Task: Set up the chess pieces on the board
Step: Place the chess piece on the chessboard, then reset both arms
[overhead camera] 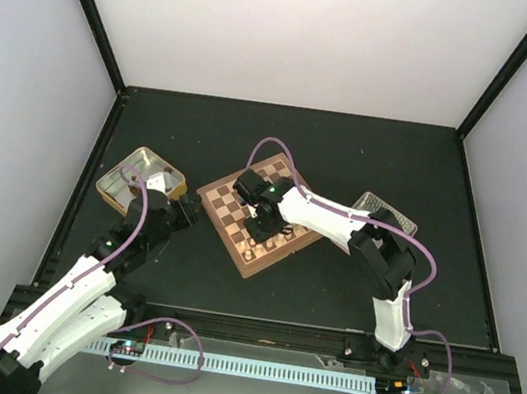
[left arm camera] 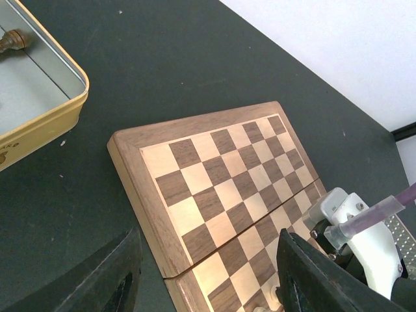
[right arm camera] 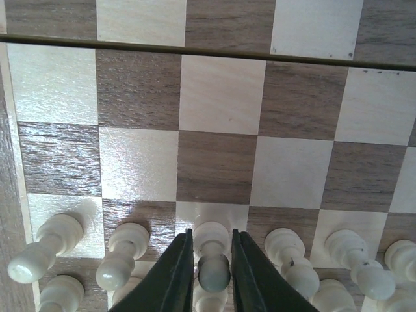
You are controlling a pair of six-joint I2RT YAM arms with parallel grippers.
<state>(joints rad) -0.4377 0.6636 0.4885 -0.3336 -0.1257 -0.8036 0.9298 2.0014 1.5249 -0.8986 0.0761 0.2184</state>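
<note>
Right gripper (right arm camera: 212, 237) fingers around white pawn (right arm camera: 214, 273) at near edge of board (right arm camera: 214, 162) (holding or letting go? cannot tell). Left gripper (left arm camera: 208, 276) open, empty, beside board. White pieces (right arm camera: 123, 255) lined up there; far half bare.

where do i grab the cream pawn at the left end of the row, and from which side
Probably its round head, from straight above. The end pawn stands upright, narrow at the neck, with another piece close behind it, so pinch it along the row, not front-to-back.
</note>
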